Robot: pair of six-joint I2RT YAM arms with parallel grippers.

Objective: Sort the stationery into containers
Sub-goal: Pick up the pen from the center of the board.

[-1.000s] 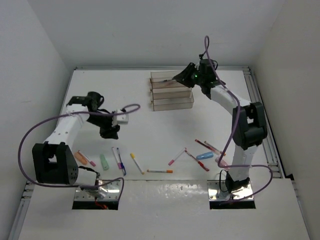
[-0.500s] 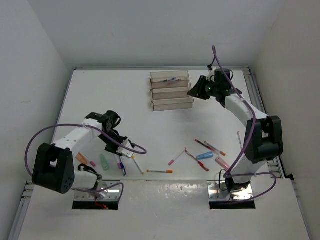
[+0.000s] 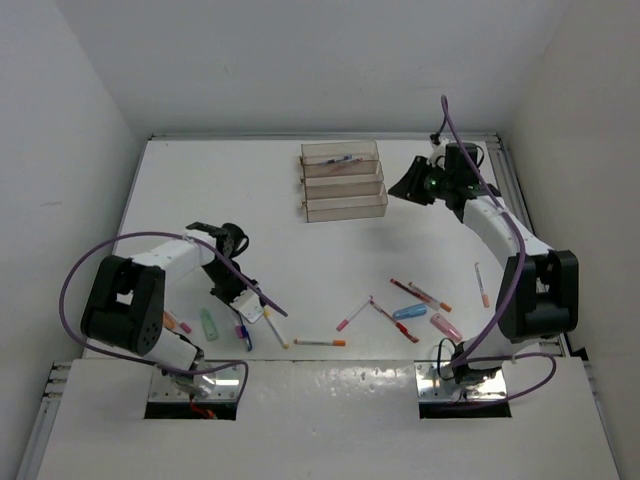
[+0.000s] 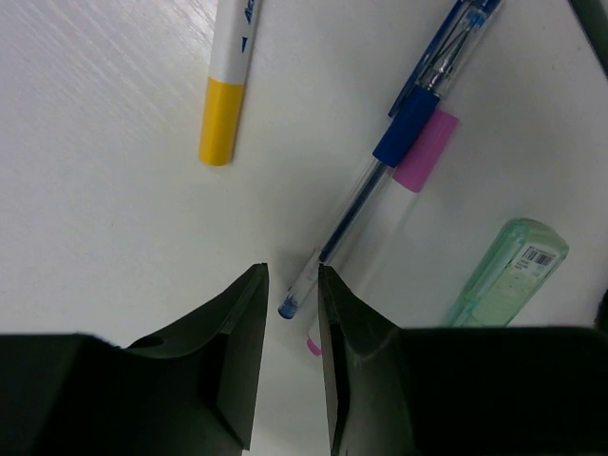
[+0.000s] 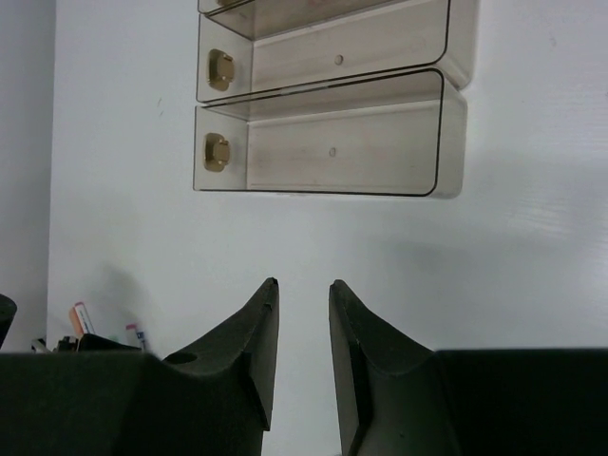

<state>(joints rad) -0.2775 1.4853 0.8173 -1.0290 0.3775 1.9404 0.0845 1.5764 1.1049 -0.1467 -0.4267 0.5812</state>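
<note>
I'm on pickup: my left end effector (image 4: 292,285), narrow and empty, hovers over the blue pen (image 4: 408,123); next, lower and pinch.

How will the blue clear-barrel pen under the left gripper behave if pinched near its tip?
The blue pen looks stiff and light, so it should lift without sagging. Its round, smooth barrel may roll or slip. The pink pen lies against it and might drag along.
</note>
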